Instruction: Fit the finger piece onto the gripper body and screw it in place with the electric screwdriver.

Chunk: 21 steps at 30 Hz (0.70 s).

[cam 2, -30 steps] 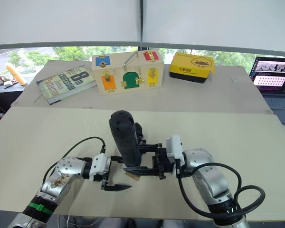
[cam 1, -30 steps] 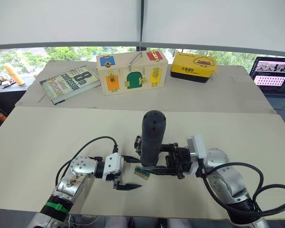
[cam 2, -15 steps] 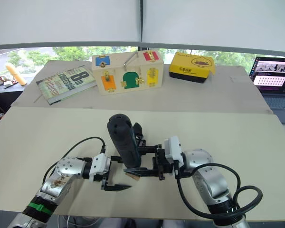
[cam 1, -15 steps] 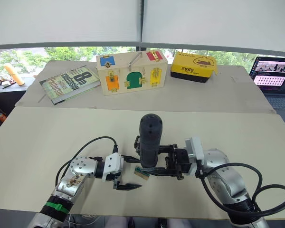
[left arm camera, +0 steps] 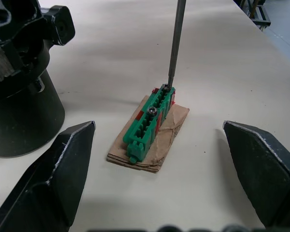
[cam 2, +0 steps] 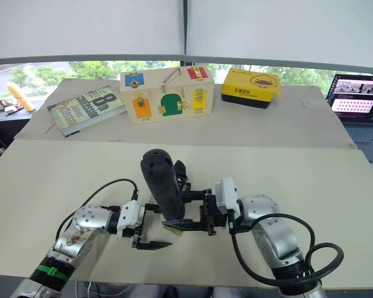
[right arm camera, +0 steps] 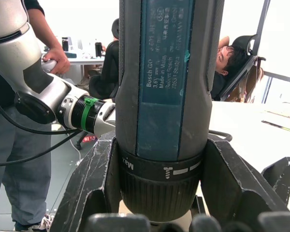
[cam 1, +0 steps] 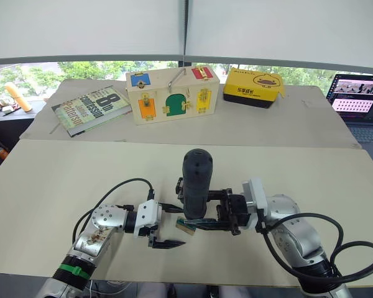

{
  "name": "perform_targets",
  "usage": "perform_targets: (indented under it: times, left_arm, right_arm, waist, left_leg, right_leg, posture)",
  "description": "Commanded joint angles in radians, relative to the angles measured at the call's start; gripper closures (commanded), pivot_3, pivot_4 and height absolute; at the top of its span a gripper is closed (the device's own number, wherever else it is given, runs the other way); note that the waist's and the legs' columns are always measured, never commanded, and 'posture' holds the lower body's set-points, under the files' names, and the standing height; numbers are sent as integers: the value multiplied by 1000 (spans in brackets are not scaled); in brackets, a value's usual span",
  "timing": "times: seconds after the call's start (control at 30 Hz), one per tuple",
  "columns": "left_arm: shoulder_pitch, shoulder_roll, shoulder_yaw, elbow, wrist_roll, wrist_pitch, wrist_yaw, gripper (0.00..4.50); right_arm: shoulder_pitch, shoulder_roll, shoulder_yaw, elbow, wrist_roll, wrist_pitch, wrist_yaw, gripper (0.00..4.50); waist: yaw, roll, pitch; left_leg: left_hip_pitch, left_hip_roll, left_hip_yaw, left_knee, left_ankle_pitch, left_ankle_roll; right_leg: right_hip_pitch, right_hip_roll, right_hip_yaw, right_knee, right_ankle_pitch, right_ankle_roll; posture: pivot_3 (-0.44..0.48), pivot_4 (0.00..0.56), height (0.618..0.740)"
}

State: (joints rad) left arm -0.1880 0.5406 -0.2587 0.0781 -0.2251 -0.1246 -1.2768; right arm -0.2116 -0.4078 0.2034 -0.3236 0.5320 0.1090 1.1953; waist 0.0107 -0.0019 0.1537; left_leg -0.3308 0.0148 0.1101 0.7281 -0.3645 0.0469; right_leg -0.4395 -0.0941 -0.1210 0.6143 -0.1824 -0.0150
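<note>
Both arms were silver-grey metal with rounded joint housings. Left gripper: white housing, two black pointed fingers. Right gripper: white housing, black finger linkages. Thick black cables looped from each forearm. A green band ringed the left forearm. Small screws were visible on the left wrist joint.

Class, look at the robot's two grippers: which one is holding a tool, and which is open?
The right gripper clamps the upright electric screwdriver. The left gripper is open, fingers spread around a green block.
</note>
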Motion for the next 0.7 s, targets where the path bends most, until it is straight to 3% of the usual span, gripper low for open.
perform_targets:
  times: [0.03,0.7]
  left_arm:
    - [28,3,-30,21,17,23,-2,0]
    - [32,2,-32,17,16,25,0,0]
  right_arm:
    - [-3,1,-19,-30,24,-25,1,2603]
    - [-4,-2,-21,-36,37,-15,1,2603]
  waist:
    - [0,0,0]
    - [0,0,0]
  left_leg:
    - [0,0,0,0,0,0]
    - [0,0,0,0,0,0]
  right_leg:
    - [0,0,0,0,0,0]
    - [0,0,0,0,0,0]
  posture:
    - [0,150,740]
    - [0,150,740]
